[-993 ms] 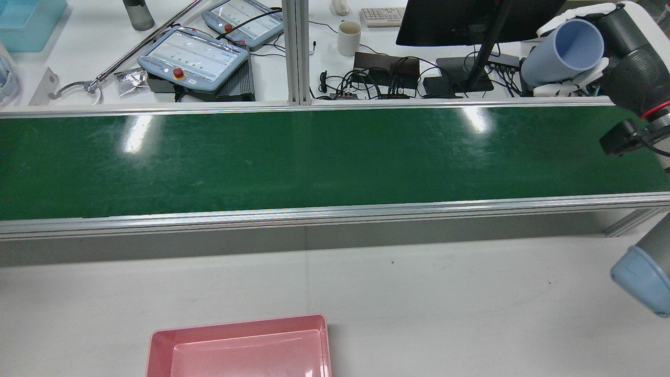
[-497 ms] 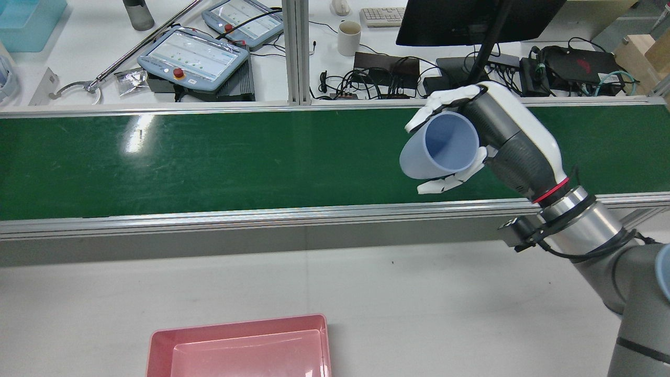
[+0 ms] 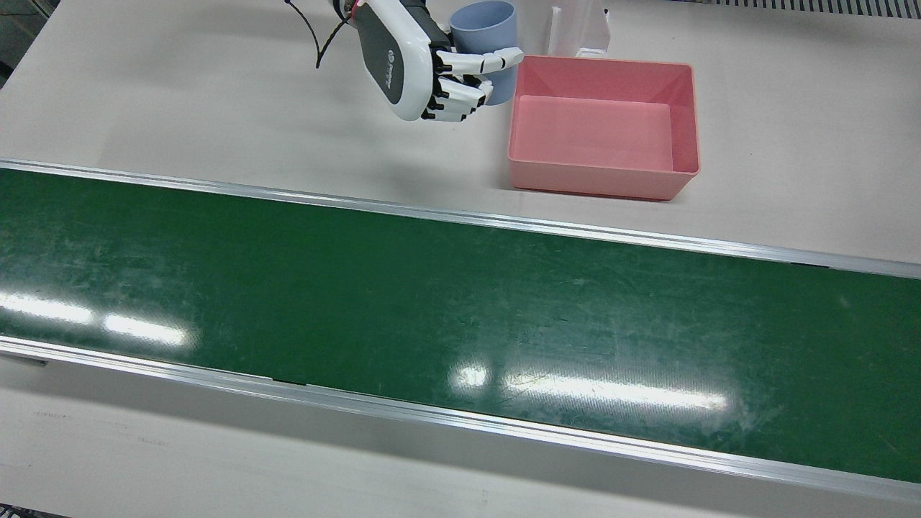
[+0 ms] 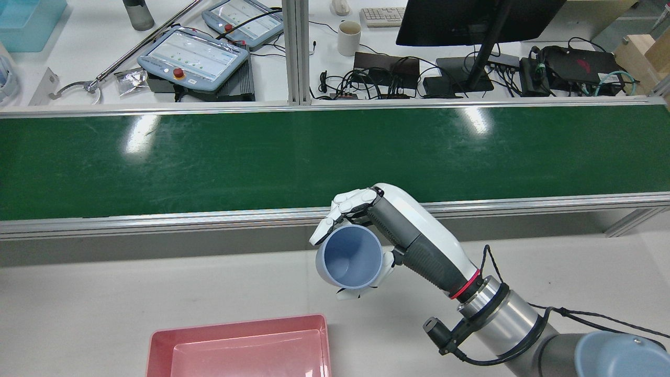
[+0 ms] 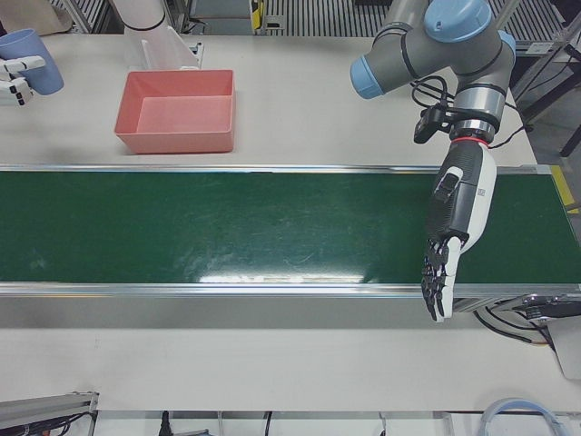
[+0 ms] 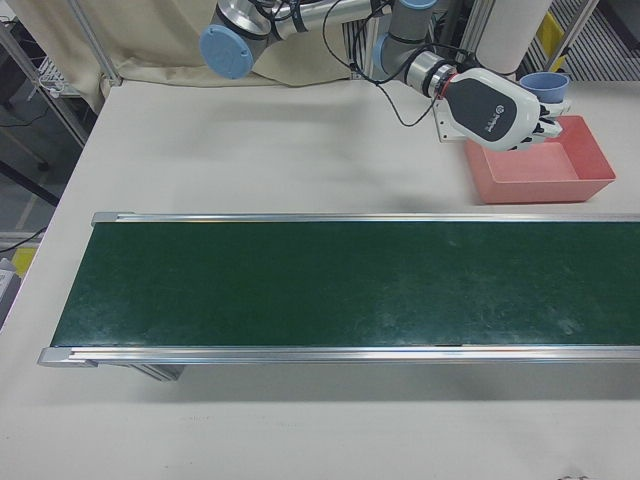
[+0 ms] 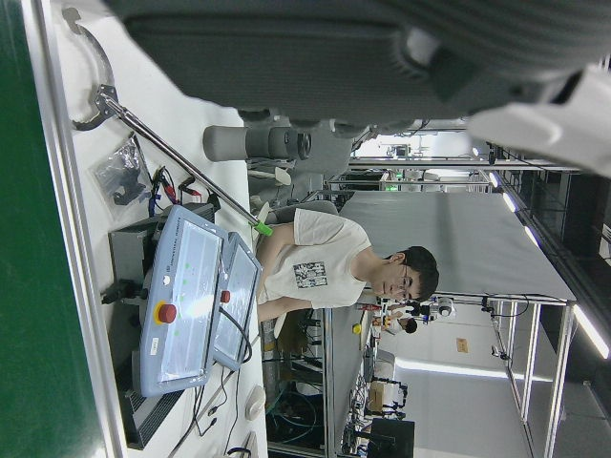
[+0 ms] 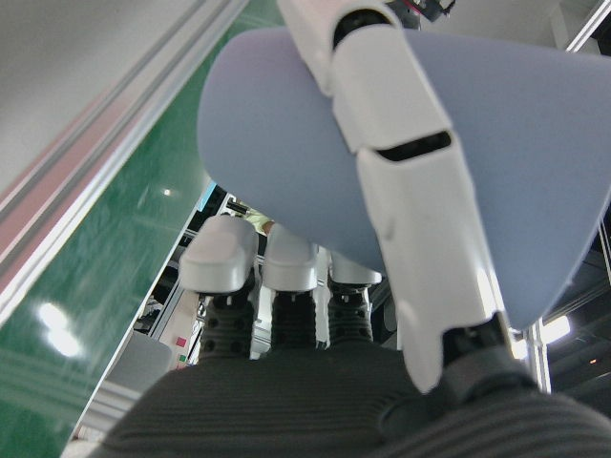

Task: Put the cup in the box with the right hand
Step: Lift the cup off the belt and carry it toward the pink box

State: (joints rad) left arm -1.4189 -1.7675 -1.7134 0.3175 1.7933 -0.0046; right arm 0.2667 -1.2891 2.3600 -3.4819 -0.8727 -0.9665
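Observation:
My right hand [image 4: 403, 235] is shut on a pale blue cup [image 4: 348, 256], held above the white table with its mouth tilted toward the rear camera. The cup [image 3: 483, 25] hangs just beside the short wall of the empty pink box [image 3: 597, 180], outside it. The right hand view is filled by the cup [image 8: 286, 162] with white fingers [image 8: 410, 181] wrapped over it. From the right-front, the hand [image 6: 495, 110] covers most of the cup [image 6: 546, 84] next to the box [image 6: 540, 190]. My left hand [image 5: 449, 236] hangs open over the belt, far from the box [image 5: 172, 143].
A long green conveyor belt [image 4: 209, 157] with aluminium rails crosses the station between the arms and the operators' desk. Beyond it lie teach pendants [image 4: 193, 57], cables, a white mug [image 4: 348, 37] and a monitor. A person [image 7: 325, 262] sits at that desk.
The right hand has carried the cup from beyond the belt's far right end, across the belt, down to the near table close to the pink box.

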